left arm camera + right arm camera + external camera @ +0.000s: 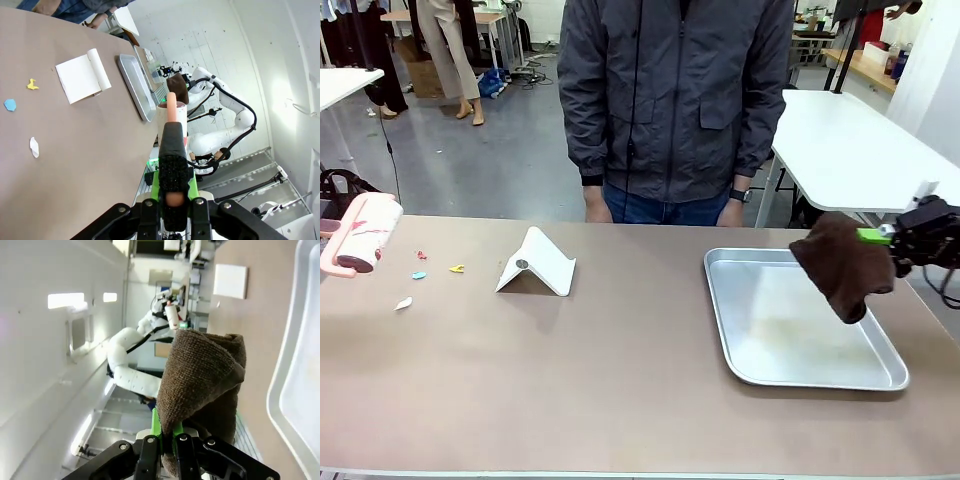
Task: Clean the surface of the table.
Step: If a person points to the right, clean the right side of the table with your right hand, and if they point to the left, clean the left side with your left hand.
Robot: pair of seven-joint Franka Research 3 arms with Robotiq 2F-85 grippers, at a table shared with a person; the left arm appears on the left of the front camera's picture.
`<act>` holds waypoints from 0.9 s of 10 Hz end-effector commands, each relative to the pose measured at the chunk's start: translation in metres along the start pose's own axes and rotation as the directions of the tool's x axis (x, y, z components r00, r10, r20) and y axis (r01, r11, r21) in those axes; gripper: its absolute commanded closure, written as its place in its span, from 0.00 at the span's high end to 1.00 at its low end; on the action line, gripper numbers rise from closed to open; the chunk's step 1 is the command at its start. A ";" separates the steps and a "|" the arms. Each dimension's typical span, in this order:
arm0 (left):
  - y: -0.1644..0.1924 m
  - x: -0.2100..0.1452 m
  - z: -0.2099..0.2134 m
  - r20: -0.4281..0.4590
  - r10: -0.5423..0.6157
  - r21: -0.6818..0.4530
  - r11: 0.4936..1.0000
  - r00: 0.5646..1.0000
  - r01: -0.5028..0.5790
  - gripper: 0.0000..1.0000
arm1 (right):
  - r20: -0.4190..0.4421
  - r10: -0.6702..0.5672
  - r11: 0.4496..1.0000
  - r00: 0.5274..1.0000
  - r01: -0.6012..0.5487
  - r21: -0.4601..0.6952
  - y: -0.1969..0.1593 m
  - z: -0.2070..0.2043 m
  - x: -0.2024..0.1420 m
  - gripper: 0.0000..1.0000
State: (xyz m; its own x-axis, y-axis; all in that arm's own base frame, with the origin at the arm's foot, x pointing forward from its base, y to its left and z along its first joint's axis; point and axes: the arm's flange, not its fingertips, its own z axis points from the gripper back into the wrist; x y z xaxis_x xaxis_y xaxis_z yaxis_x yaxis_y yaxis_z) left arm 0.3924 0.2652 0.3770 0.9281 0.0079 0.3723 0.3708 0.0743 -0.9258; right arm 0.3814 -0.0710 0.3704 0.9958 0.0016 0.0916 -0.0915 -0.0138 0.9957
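Note:
The brownish-beige table (620,390) carries a few small paper scraps at its left: red (421,255), blue (418,274), yellow (457,268) and white (404,302). A pink-and-white lint roller (362,232) hangs over the table's left end. In the left wrist view my left gripper (172,145) is shut on the roller's pink handle, with the roller (172,111) sticking out ahead. My right gripper (882,237) hovers over the right side and is shut on a dark brown cloth (845,265), which droops over the tray. The cloth (205,375) bulges above my fingers.
A silver metal tray (730,330) lies on the right half of the table. A white folded stand (538,262) sits left of centre. A person in a grey jacket (670,90) stands at the far edge, hands down. A white-topped table (850,150) stands behind on the right.

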 end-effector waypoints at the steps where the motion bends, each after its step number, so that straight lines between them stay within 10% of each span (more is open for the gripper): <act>1: -0.006 -0.002 -0.004 0.006 0.009 -0.001 1.000 1.000 -0.009 0.00 | 0.086 0.012 0.999 0.996 -0.010 -0.033 0.008 0.037 -0.015 0.09; 5: -0.006 -0.002 -0.004 0.006 0.009 -0.001 1.000 1.000 -0.009 0.00 | 0.136 0.074 0.986 0.988 -0.052 -0.158 0.002 0.049 -0.024 0.09; 9: -0.006 -0.002 -0.004 0.006 0.009 -0.001 1.000 1.000 -0.009 0.00 | 0.166 0.034 0.999 0.986 -0.028 -0.040 0.003 0.071 -0.026 0.09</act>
State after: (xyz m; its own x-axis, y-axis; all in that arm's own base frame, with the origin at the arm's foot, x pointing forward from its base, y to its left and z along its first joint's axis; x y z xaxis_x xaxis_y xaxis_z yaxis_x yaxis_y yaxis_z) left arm 0.3924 0.2651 0.3771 0.9280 0.0077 0.3724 0.3709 0.0743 -0.9257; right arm 0.3560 -0.1407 0.3660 0.9801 -0.1590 0.1187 -0.1117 0.0524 0.9924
